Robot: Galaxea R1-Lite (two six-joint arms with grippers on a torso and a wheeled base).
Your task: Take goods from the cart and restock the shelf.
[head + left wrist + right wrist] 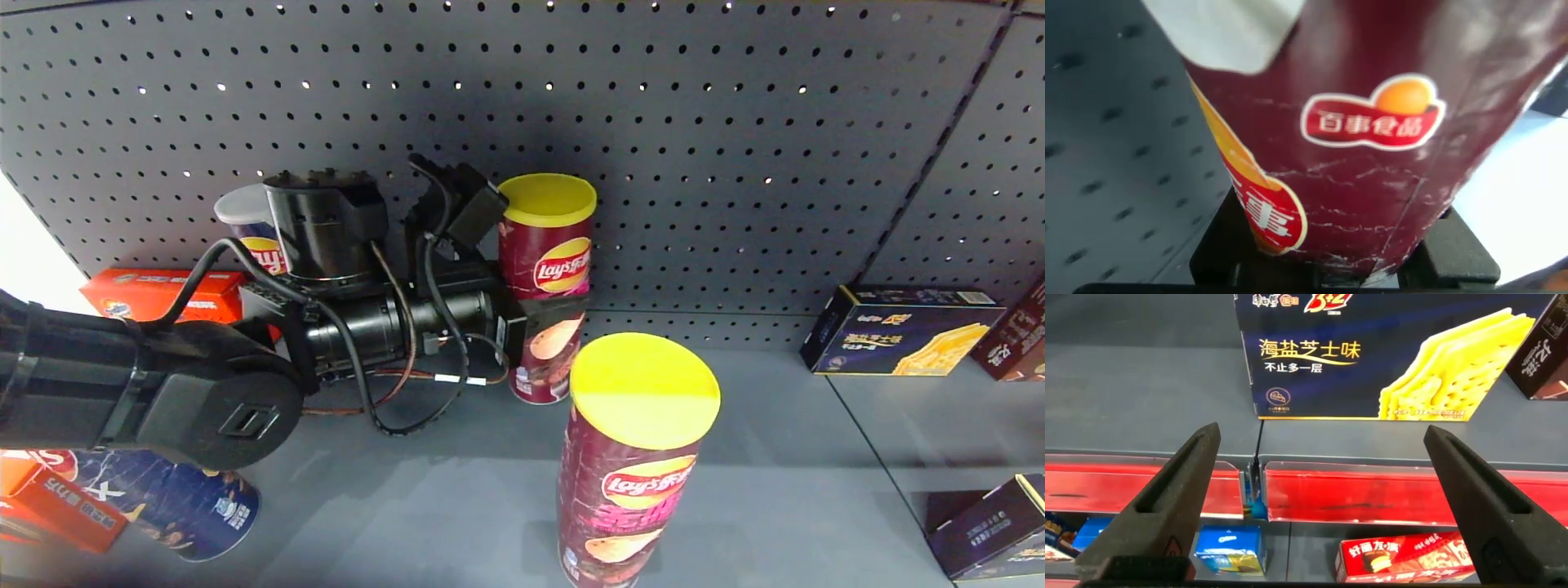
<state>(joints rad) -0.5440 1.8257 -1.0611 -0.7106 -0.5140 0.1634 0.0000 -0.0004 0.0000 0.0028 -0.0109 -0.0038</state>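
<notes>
Closest to me, a tall maroon cardboard crisp tube with a yellow plastic lid (633, 457) stands upright on the grey metal shelf (775, 457). Just behind it, the left claw (549, 327) is clamped around a second maroon yellow-lidded tube (545, 261), which stands upright near the dark perforated back panel (735, 122). Its wrist camera sees little beyond that tube's wall between black pads (1462, 257). The arm hides most of a white-lidded tube (245, 216). The right claw (1323, 431) gapes wide and holds nothing, facing a navy cracker box (1388, 359) above a red shelf-edge strip (1372, 494).
</notes>
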